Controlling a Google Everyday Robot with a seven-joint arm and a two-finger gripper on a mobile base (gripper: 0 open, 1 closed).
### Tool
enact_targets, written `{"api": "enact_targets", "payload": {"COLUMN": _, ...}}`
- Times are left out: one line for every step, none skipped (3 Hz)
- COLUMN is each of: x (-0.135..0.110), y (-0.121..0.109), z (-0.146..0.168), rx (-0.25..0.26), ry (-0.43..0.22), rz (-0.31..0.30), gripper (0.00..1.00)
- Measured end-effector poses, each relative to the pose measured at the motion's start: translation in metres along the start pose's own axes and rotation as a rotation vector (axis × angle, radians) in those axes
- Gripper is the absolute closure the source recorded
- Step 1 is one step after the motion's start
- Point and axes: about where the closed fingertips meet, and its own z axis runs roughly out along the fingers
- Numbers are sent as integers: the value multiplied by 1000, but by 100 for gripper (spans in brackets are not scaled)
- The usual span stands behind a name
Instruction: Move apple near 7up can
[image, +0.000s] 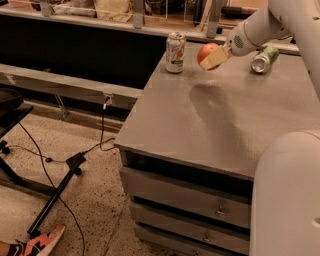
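Observation:
The 7up can stands upright at the far left corner of the grey cabinet top; it is whitish-silver with green print and an orange-red spot. The orange-red apple is held in the air just right of the can, a little above the surface. My gripper reaches in from the right on a white arm and is shut on the apple; one pale finger lies across its front. A small gap separates apple and can.
A green can with a silver end lies on its side at the far right of the top. Drawers sit below the front edge. A shelf with clutter runs behind. Cables and a stand foot lie on the floor at left.

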Motion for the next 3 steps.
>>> {"api": "enact_targets", "payload": {"x": -2, "y": 18, "z": 27, "rx": -67, "ry": -22, "rz": -14, "gripper": 79}}
{"api": "enact_targets", "payload": {"x": -2, "y": 30, "z": 39, "rx": -93, "ry": -20, "rz": -37, "gripper": 55}}
{"api": "enact_targets", "payload": {"x": 1, "y": 37, "z": 47, "rx": -112, "ry": -13, "rz": -44, "gripper": 32}}
